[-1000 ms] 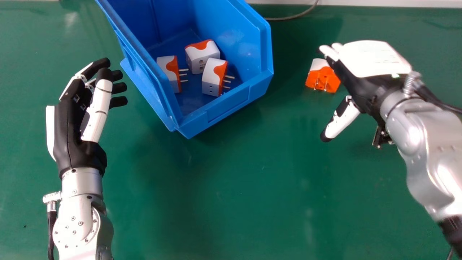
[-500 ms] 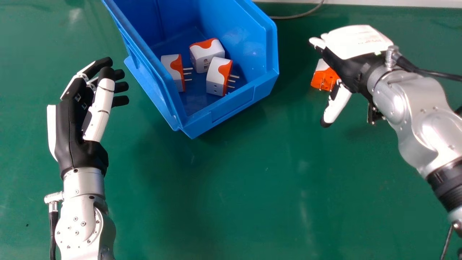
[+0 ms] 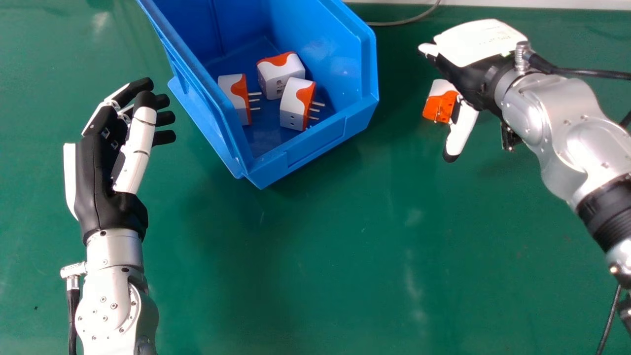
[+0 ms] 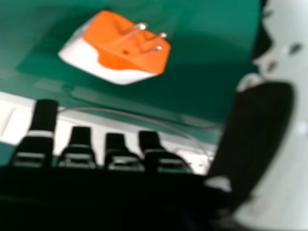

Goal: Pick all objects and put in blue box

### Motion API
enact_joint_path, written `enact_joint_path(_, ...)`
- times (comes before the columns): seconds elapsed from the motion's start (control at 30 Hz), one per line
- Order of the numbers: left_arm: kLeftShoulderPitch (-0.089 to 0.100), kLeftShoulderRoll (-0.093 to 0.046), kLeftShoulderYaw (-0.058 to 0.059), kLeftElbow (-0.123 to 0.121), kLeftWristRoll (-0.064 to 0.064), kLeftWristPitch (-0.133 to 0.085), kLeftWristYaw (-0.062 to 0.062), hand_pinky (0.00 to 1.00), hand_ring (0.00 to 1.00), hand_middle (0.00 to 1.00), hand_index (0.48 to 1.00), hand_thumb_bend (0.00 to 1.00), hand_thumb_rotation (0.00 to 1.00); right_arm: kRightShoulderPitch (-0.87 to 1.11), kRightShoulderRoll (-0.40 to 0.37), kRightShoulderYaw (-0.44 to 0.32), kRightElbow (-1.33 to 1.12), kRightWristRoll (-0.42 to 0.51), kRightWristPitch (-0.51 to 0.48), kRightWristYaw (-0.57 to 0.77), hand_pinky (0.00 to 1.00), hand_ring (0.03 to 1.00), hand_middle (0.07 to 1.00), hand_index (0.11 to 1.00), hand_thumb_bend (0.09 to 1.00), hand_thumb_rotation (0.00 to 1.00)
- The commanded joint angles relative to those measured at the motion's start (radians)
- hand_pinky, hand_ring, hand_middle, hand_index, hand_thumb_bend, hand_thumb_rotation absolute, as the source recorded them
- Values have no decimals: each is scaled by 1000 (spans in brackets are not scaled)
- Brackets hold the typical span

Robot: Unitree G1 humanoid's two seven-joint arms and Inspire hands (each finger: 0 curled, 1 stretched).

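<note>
mostly done, looks like: three adapters (image 3: 280, 74) in the blue box (image 3: 320, 140), which sits between the hands; one loose adapter (image 3: 438, 106) left to box, on the green table (image 3: 345, 246) just beside the right hand (image 3: 475, 44), by its thumb and on its palm side; right hand has fingers nearly straight, thumb spread away, nothing held, so grasp, carry and drop all to do, my read; left hand (image 3: 93, 187) on the far side of the box from the right hand, fingers relaxed, empty; counts: adapters 4 (3 in, 1 out), blue box 1, hands 2; no other loose object seen, so probably one last pick
</note>
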Motion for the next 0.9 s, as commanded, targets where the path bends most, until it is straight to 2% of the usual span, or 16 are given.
enact_joint_path(0.0,3,2,2,-13,4,-14,1,587,639,671,700,557,551,-65,-8,14,73,2,-32,-29,780,953,983,936,951,181)
enact_joint_path(0.1,7,5,0,-17,9,-14,-1,588,639,671,699,557,549,-99,-2,34,180,7,-69,-57,776,948,984,925,939,180)
enact_joint_path(0.2,11,1,1,-26,0,-8,-4,590,640,671,700,559,551,-122,9,45,265,21,-91,-73,772,945,983,917,932,182)
enact_joint_path(0.3,15,-1,1,-37,0,-1,0,588,638,669,698,557,549,-136,21,64,339,19,-116,-102,773,946,983,912,927,183)
enact_joint_path(0.37,18,-1,-1,-40,5,-2,3,587,636,667,696,555,546,-140,26,78,378,18,-129,-118,774,946,983,907,924,184)
enact_joint_path(0.47,21,-5,0,-47,-1,0,1,586,636,667,695,554,544,-145,32,104,426,11,-145,-144,772,941,978,901,924,187)
enact_joint_path(0.67,23,-7,-1,-45,7,-9,5,586,636,668,696,547,538,-145,42,138,488,15,-156,-184,756,916,958,883,924,202)
enact_joint_path(0.77,26,-9,-3,-52,6,-4,3,581,631,664,693,546,538,-142,49,148,503,18,-155,-188,736,888,939,872,927,211)
enact_joint_path(0.87,28,-13,-4,-57,8,-4,8,580,631,664,692,545,538,-139,56,156,514,22,-152,-188,724,872,930,867,928,215)
